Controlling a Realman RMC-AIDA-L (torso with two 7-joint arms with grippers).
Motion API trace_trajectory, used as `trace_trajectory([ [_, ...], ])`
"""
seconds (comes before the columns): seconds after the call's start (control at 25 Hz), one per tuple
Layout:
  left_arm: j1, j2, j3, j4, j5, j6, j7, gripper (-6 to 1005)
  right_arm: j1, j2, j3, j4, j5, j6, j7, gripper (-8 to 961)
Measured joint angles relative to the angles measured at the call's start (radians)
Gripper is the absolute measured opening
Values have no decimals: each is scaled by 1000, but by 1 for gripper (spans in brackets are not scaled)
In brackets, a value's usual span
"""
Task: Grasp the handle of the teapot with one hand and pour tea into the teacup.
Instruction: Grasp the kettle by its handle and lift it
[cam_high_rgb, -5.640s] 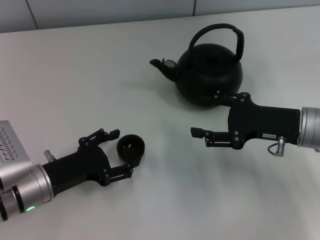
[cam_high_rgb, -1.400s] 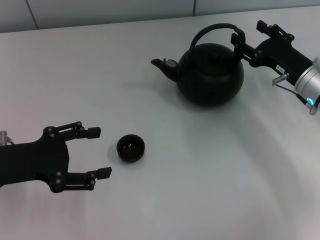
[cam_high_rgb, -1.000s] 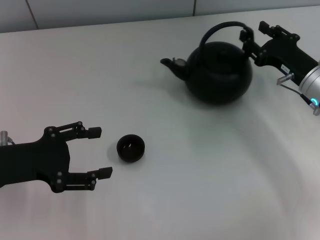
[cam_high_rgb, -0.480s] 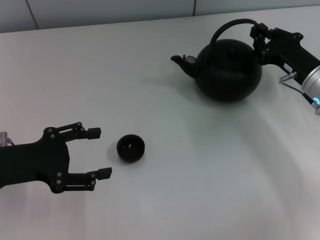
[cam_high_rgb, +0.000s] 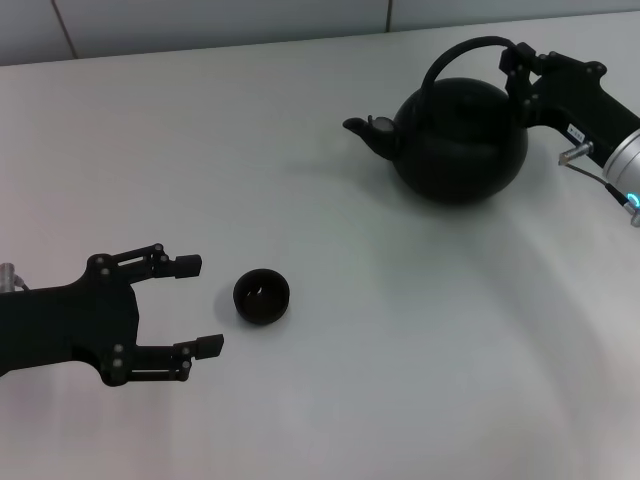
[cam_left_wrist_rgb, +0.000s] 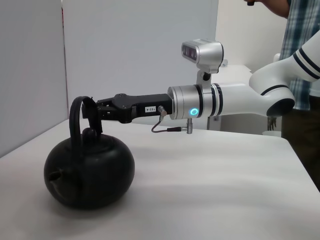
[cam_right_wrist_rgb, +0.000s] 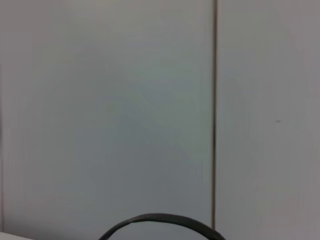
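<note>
While gripped, handle (cam_high_rgb: 470, 48) between right fingers (cam_high_rgb: 516, 66).

matte black teapot (cam_high_rgb: 462, 143), black teacup (cam_high_rgb: 262, 297), white table (cam_high_rgb: 380, 360)

A plain white table (cam_high_rgb: 400, 380) carries everything here, its smooth top running back to a pale panelled wall (cam_high_rgb: 250, 20) at the far edge. The big round black teapot (cam_high_rgb: 462, 130) sits on it toward the far right side, spout pointing to the left, though whether its base presses fully on the surface or is slightly raised cannot be told. The small black teacup (cam_high_rgb: 262, 296) stands upright on the tabletop nearer the front and to the left, well apart from the teapot, with bare white surface between them.
</note>
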Motion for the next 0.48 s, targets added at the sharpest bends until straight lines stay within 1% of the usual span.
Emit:
trace_trajectory([
  [0.08, 0, 0, 0, 0, 0, 0, 0, 863, -2, 0, -3, 0, -1, -24, -30, 130],
  [0.12, 0, 0, 0, 0, 0, 0, 0, 863, -8, 0, -6, 1, -4, -63, -65, 130],
  [0.16, 0, 0, 0, 0, 0, 0, 0, 863, -8, 0, -6, 1, -4, -63, -65, 130],
  [0.32, 3, 0, 0, 0, 0, 0, 2, 863, -19, -1, -9, 2, -10, -147, -97, 130],
  [0.48, 5, 0, 0, 0, 0, 0, 4, 863, -20, -3, -26, -11, -15, -164, -100, 130],
])
